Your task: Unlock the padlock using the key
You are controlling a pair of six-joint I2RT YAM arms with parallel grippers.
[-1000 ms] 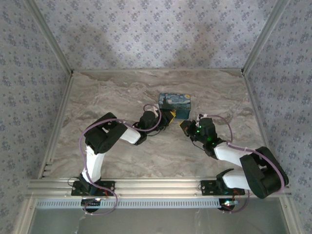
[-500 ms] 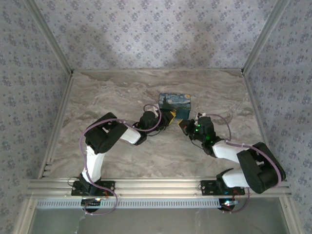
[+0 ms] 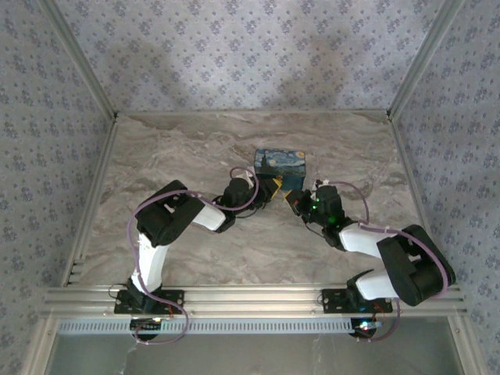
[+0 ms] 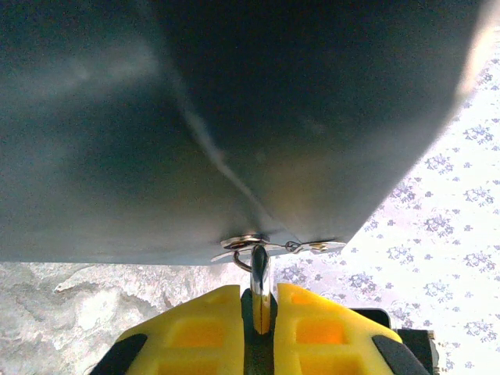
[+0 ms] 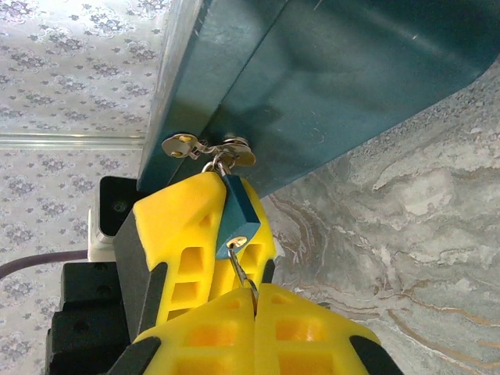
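Observation:
The padlock (image 5: 237, 216), a tiny blue block, hangs from a metal hasp (image 5: 207, 147) on the dark blue box (image 5: 344, 70). My left gripper (image 4: 260, 293) is shut on the padlock, whose shiny edge (image 4: 260, 281) runs up to the hasp (image 4: 250, 242). In the right wrist view the left fingers (image 5: 176, 226) flank the lock body. The key (image 5: 241, 271) sits in the keyhole at the lock's lower end. My right gripper (image 5: 254, 291) is shut on the key. From above, the left gripper (image 3: 271, 187) and right gripper (image 3: 294, 201) meet at the box (image 3: 281, 166).
The swirl-printed box stands mid-table, slightly toward the back. Marble tabletop (image 3: 195, 141) extends around it. Patterned walls (image 3: 250, 55) enclose the back and sides, and a metal rail (image 3: 250, 297) runs along the near edge by the arm bases.
My right arm has edged in toward the box and the left gripper, its elbow swinging slightly left. The left arm has stayed put.

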